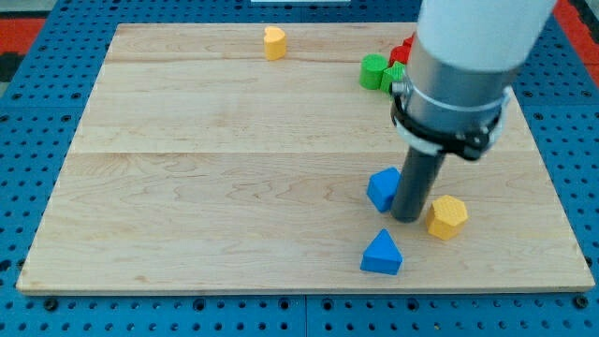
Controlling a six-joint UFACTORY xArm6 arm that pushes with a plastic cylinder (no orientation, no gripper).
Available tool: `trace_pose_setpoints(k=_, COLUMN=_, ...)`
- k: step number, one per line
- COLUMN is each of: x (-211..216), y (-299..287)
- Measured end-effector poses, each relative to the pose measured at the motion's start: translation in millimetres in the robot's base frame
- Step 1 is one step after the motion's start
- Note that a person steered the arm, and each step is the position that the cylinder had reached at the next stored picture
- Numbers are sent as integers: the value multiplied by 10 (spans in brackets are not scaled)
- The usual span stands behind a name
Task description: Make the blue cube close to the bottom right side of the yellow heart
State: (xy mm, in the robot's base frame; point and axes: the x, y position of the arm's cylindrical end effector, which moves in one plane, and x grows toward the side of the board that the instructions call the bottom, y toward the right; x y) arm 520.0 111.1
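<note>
The blue cube (382, 188) sits right of the board's middle, toward the view's bottom. My tip (407, 217) is down on the board, touching the cube's right side. The yellow heart (273, 42) lies far off near the view's top edge, left of centre. The arm's white and grey body (459, 65) fills the upper right and hides part of the blocks there.
A yellow hexagonal block (447, 216) lies just right of my tip. A blue triangular block (382, 254) lies below the cube. Green blocks (378, 72) and a red block (402, 49) cluster at the top right, partly hidden by the arm. The wooden board (187, 187) lies on a blue perforated table.
</note>
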Motion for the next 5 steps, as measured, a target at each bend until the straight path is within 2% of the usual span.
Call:
trace_pose_setpoints(k=2, x=-699, y=-132)
trace_pose_setpoints(k=5, x=-926, y=-1386)
